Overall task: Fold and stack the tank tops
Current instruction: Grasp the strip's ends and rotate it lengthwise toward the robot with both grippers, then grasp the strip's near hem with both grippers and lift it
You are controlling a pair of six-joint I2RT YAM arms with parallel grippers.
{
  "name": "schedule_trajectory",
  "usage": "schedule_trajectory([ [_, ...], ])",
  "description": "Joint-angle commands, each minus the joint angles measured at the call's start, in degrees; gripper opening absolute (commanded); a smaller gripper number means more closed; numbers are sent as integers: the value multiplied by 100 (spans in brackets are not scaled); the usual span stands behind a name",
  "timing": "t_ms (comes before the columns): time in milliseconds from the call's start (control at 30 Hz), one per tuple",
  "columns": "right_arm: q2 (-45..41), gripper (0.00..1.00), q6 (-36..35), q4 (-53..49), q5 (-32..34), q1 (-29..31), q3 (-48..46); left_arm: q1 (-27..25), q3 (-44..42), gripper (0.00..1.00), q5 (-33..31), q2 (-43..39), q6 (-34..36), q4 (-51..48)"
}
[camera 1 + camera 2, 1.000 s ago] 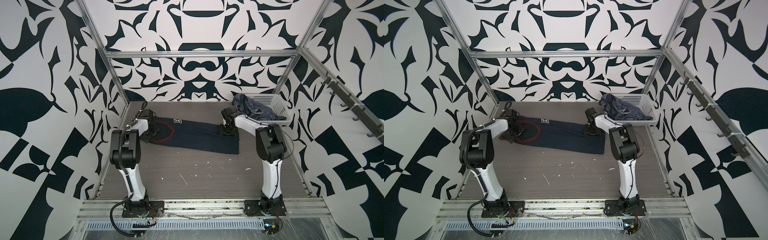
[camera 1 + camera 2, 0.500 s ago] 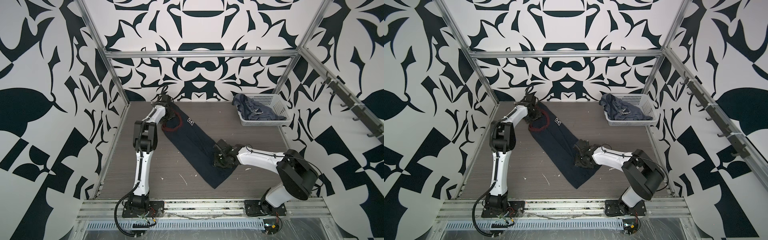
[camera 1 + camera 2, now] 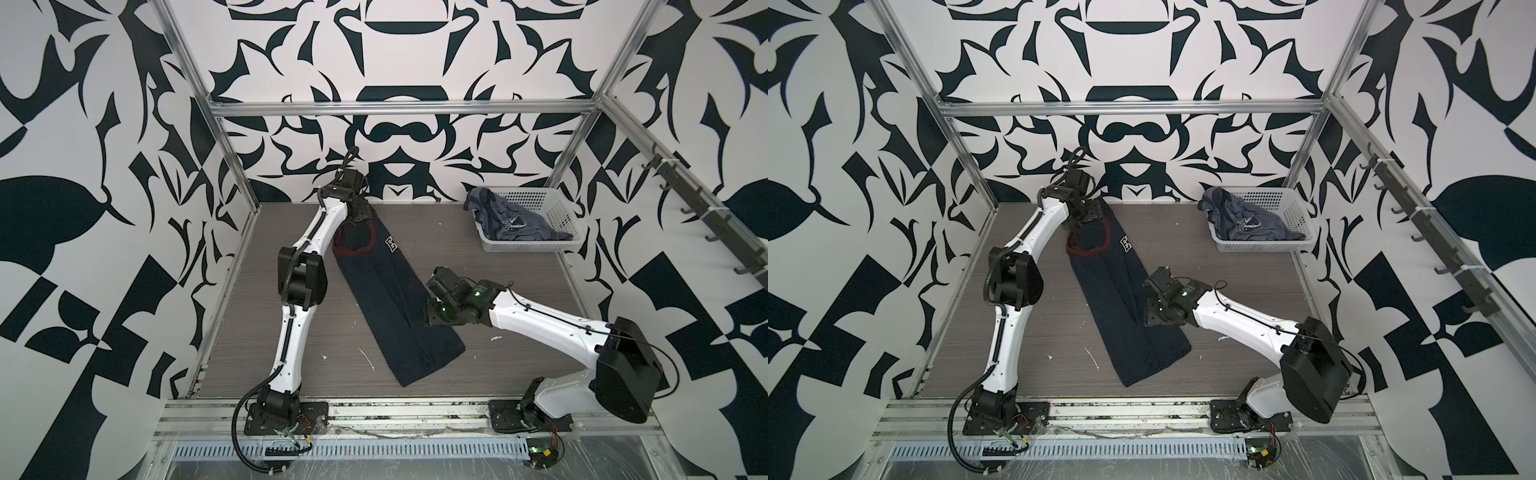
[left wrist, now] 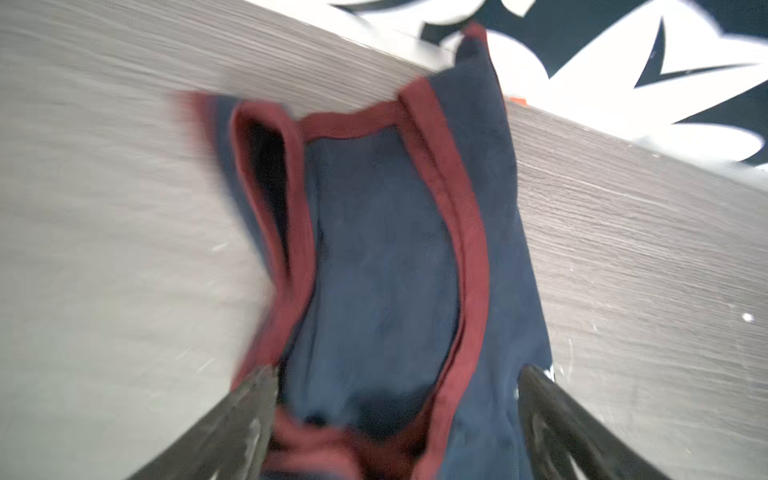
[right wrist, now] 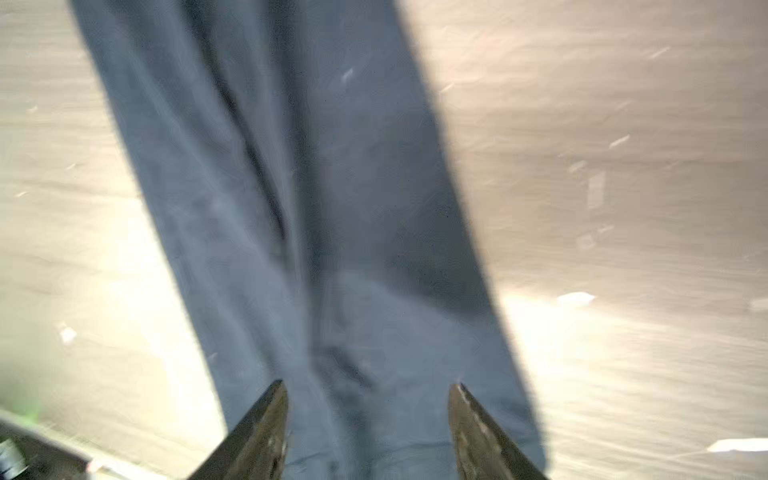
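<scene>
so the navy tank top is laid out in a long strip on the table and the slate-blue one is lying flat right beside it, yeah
Not quite. The navy tank top does lie in a long strip on the table, but the slate-blue tank top is bunched up in the white basket, not flat beside it. Both top views show this.

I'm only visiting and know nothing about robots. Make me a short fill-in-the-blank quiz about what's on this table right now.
The navy tank top has dark ____ trim around its neck.
The slate-blue tank top lies in a white ____.
The left gripper and the right gripper both have their jaws ____.
Missing words: red; basket; open.
</scene>
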Motion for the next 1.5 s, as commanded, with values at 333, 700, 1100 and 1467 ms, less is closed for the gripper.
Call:
schedule_trajectory([
  [333, 880, 60, -956, -176, 117, -187, -116, -439, -2521, 86, 425, -882, -933, 428],
  [700, 1210, 52, -224, 232, -361, 922, -510, -459, -2508, 80, 704, -155, -576, 1072],
  [1100, 1035, 59, 641, 459, -514, 1888, -184, -1066, -106, 84, 1067, 809, 169, 106],
  [1467, -1040, 60, 1510, 661, -755, 1390, -1576, -1149, -3366, 98, 502, -2844, -895, 145],
])
